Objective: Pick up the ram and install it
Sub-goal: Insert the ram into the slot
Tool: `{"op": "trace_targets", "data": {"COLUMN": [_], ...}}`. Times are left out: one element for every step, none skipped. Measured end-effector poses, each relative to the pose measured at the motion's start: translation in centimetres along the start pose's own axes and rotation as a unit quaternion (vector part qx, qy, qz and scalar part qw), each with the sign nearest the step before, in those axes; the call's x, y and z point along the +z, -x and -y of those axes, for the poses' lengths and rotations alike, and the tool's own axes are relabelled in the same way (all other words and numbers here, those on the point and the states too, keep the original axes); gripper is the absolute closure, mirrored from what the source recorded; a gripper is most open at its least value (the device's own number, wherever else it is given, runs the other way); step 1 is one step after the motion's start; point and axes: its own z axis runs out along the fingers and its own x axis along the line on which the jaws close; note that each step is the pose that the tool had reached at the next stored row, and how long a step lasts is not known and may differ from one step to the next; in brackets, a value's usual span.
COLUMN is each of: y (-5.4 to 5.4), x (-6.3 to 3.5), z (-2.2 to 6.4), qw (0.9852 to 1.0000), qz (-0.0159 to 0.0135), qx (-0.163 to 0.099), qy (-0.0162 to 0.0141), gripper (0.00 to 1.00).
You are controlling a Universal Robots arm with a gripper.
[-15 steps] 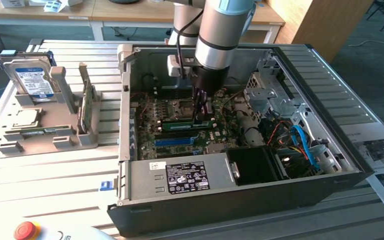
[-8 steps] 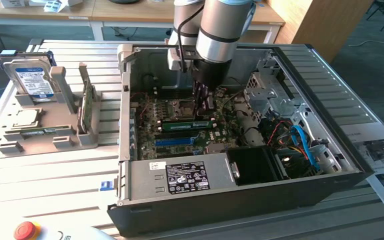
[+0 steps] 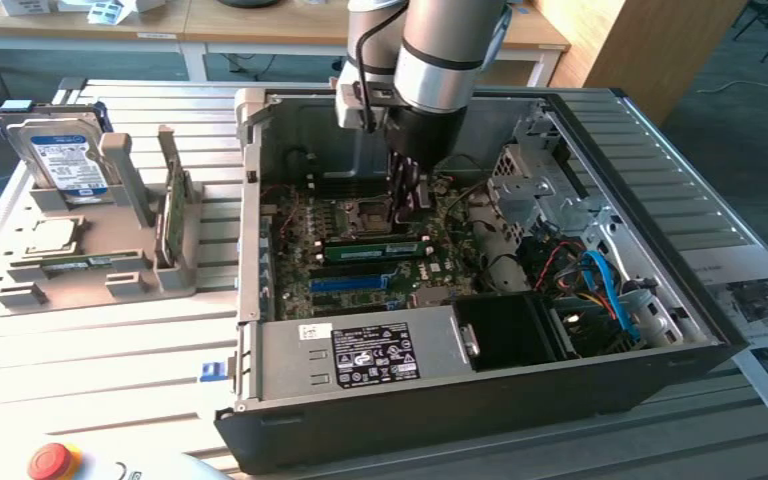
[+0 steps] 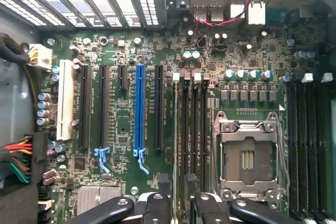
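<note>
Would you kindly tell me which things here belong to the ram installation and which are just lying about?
In the job: gripper, open; ram, upright in a motherboard slot under it; open computer case.
Lying about: hard drive and green expansion card, both in the rack; red stop button; printed sheets.

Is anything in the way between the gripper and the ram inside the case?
Nothing visible. The open gripper hangs just above the green ram standing in the motherboard slots beside the CPU socket; no cable or card lies between them.
</note>
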Motion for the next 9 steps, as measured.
{"op": "trace_targets", "data": {"y": [0.0, 0.0, 0.0, 0.0, 0.0, 0.0, 0.0, 0.0, -0.1], "x": [-0.17, -0.35, -0.50, -0.63, -0.78, -0.93, -1.09, -1.26, -1.41], "z": [-0.01, -0.02, -0.03, -0.04, -0.05, -0.06, -0.07, -0.08, -0.08], "qw": [1.0000, 1.0000, 1.0000, 1.0000, 1.0000, 1.0000, 1.0000, 1.0000, 1.0000], "qz": [0.0000, 0.0000, 0.0000, 0.0000, 0.0000, 0.0000, -0.0001, -0.0002, -0.0002], "qx": [0.000, 0.000, 0.000, 0.000, 0.000, 0.000, 0.000, 0.000, 0.000], "qy": [0.0000, 0.0000, 0.0000, 0.0000, 0.0000, 0.0000, 0.0000, 0.0000, 0.0000], "gripper": [0.75, 0.75, 0.75, 0.75, 0.75, 0.75, 0.75, 0.75, 0.75]}}
